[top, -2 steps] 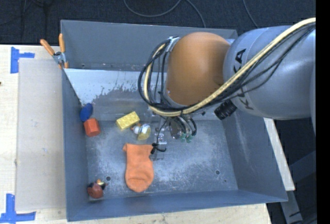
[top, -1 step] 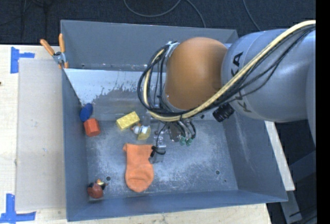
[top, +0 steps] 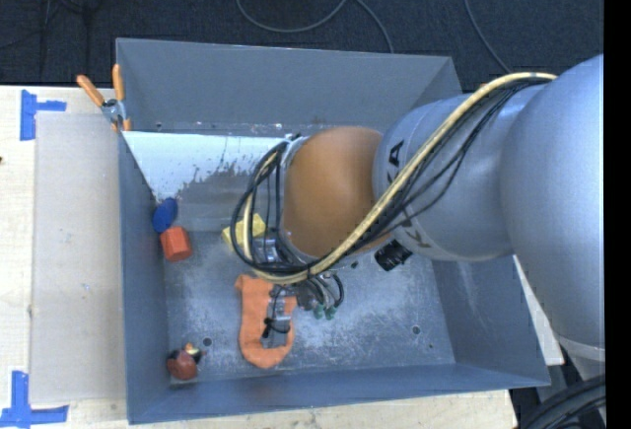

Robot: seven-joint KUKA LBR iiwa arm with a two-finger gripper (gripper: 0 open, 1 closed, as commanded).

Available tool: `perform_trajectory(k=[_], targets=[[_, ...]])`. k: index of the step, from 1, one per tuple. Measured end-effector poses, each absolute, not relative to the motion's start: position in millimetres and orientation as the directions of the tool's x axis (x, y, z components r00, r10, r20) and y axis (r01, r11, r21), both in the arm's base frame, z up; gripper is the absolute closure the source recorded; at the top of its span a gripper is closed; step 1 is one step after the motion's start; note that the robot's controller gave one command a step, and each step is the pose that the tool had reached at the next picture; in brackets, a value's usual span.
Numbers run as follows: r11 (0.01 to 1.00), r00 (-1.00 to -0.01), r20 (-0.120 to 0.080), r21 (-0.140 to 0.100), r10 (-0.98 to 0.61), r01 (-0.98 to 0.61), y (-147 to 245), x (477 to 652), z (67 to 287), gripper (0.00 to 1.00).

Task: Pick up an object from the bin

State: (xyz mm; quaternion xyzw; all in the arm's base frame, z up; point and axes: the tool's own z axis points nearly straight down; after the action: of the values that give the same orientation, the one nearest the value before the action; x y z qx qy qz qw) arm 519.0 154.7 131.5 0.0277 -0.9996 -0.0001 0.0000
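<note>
Gripper (top: 278,323) low over orange strip (top: 251,314) at approx. 6 o'clock in bin (top: 296,92), prob. placed for a grab; can't tell how open it is.

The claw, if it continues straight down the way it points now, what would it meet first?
Probably the long orange piece on the bin floor; the claw sits directly over it, though the gap is unclear.
</note>
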Motion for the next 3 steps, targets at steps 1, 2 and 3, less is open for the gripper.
perform_trajectory(k=[1,2,3], targets=[[1.000,-1.000,-0.002,0.001,0.015,0.015,152.7,533.2,108.3,0.00],[0.976,-0.976,0.000,0.001,-0.219,-0.219,121.3,561.8,70.3,1.00],[0.976,-0.976,0.000,0.001,-0.218,-0.218,121.2,561.8,70.2,1.00]])
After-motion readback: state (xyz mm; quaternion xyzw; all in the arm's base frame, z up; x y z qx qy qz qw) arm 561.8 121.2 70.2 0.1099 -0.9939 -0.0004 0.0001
